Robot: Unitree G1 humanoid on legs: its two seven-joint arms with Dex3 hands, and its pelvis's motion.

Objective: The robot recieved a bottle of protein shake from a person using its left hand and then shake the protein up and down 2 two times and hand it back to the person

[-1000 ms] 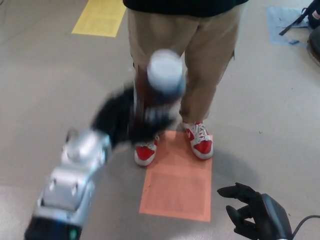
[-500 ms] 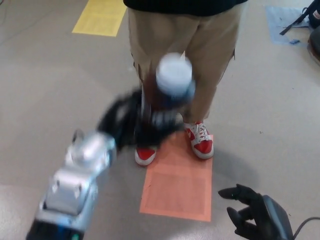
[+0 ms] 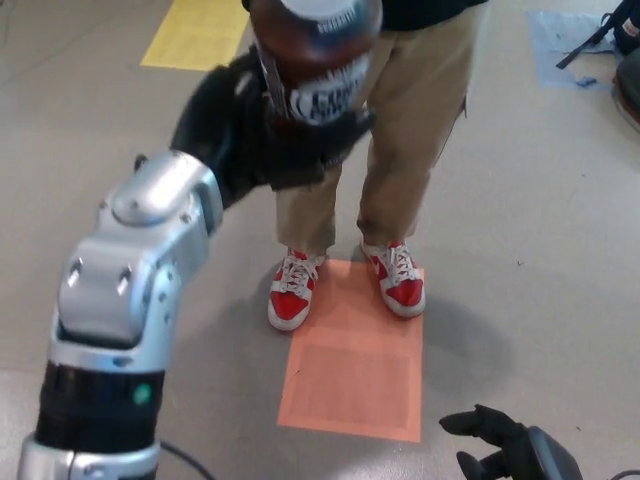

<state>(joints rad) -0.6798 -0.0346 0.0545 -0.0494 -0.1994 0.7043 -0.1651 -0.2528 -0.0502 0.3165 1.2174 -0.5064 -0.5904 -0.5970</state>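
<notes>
Floor [image 3: 100, 200]: smooth grey surface, evenly lit. Orange rectangular floor marking [image 3: 352, 370] near 6 o'clock (a darker inner rectangle is visible). Yellow floor marking [image 3: 195, 35] at 11 o'clock. Blue floor marking [image 3: 565, 45] at 1 o'clock, with dark equipment just beside it.

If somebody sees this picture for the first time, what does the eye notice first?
First, the dark brown bottle at the top centre, held by the robot's black left hand on its silver arm. Behind it stands a person in tan trousers with red shoes at the edge of an orange floor patch.
</notes>
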